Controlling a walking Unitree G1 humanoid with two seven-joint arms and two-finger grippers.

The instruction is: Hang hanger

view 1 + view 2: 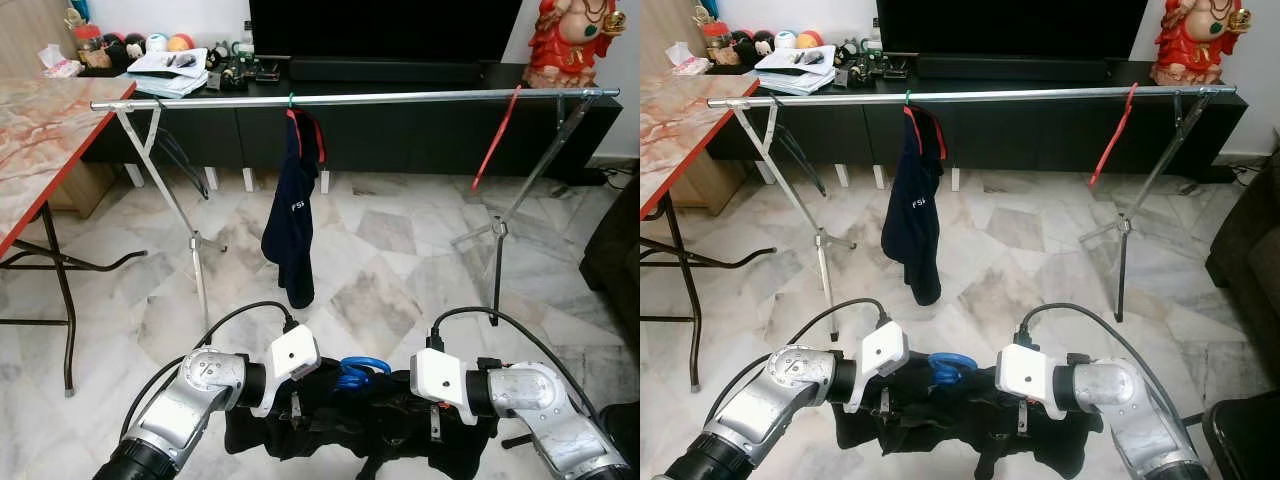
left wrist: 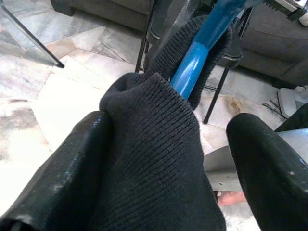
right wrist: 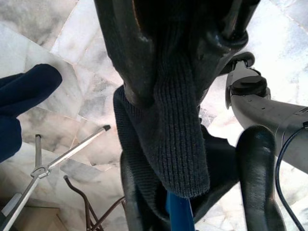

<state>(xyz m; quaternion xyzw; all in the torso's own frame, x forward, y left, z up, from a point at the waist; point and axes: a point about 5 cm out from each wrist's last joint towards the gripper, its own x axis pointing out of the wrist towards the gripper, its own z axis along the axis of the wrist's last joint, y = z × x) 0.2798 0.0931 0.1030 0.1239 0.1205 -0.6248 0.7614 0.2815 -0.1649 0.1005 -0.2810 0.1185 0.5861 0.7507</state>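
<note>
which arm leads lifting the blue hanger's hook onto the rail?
Left, probably. The blue hanger hook sits nearer the left gripper, below the rail. The right gripper grips the black sweater farther off.

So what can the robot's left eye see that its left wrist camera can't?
The left eye view takes in the metal clothes rail, the navy garment and the red hanger on it, plus both grippers, left and right. The left wrist view gives a close look at the sweater's ribbed knit and the left gripper's fingers. Both show the black sweater on the blue hanger.
</note>
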